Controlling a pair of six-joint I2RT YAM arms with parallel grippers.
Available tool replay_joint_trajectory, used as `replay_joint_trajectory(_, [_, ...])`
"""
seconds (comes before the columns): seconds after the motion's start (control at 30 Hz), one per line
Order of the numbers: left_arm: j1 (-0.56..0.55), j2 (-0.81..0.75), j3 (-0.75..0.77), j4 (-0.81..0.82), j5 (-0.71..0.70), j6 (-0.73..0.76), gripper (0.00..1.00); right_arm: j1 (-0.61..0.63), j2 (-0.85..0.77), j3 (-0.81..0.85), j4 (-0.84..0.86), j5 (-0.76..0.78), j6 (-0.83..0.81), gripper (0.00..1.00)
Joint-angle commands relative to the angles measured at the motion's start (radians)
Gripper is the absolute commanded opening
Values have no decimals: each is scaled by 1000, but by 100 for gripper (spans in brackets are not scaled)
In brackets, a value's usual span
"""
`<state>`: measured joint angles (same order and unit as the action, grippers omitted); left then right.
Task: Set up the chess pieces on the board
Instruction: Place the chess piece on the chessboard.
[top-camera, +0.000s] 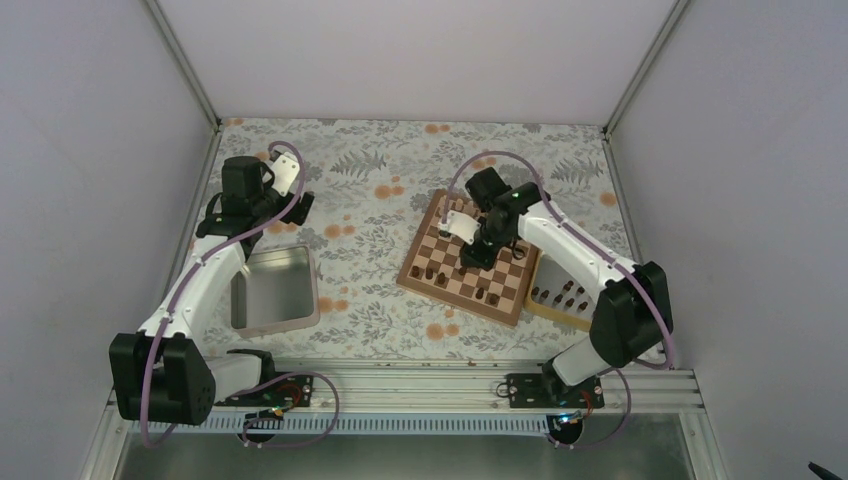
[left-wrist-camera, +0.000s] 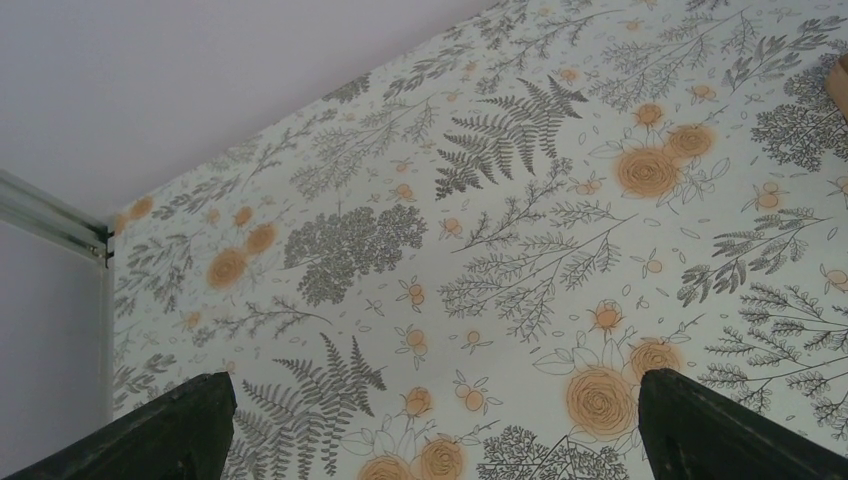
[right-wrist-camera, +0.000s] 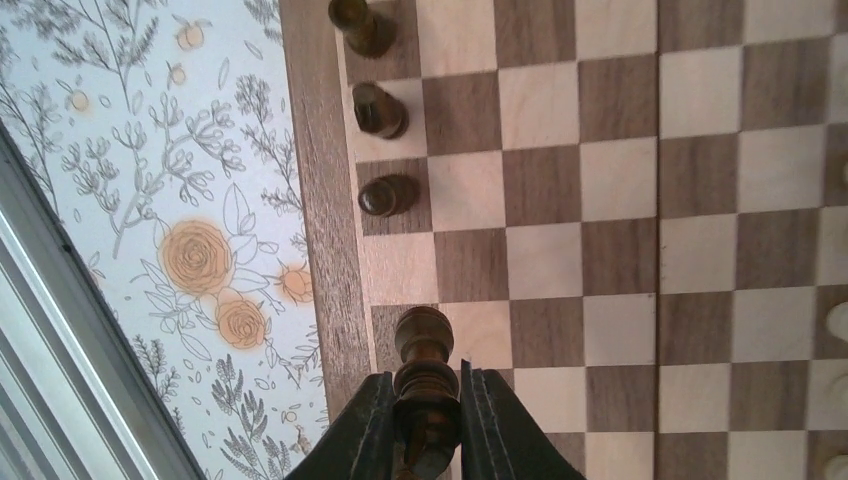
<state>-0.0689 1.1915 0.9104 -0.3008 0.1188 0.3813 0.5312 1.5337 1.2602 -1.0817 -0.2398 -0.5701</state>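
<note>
a: at the edge column of the board (right-wrist-camera: 540, 190), right gripper (right-wrist-camera: 425, 400) is clamped on a dark piece (right-wrist-camera: 422, 345), in line with three standing pieces (right-wrist-camera: 388, 195).
b: agreed. i'd centre it over the next free square, lower it upright, and release only once the base sits flat. left gripper (left-wrist-camera: 430, 430) is spread wide, empty, well off the board.

Plain pale walls (top-camera: 400, 50) enclose a floral-patterned tabletop (top-camera: 370, 200); lighting seems even.
</note>
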Motion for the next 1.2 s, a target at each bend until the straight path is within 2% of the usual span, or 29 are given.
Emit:
replay_joint_trajectory(0.0, [4, 3, 2, 20, -5, -8, 100, 21, -3, -68, 70, 4, 15, 14])
replay_joint_trajectory(0.23, [4, 8, 2, 26, -8, -10, 100, 58, 5, -142, 149, -10, 14, 14])
replay_joint_trajectory(0.6, [4, 8, -1, 26, -19, -9, 100, 115, 66, -108, 153, 19, 10, 14])
replay_joint_trajectory(1.17, [4, 10, -2, 29, -13, -8, 100, 122, 78, -86, 143, 77, 12, 14])
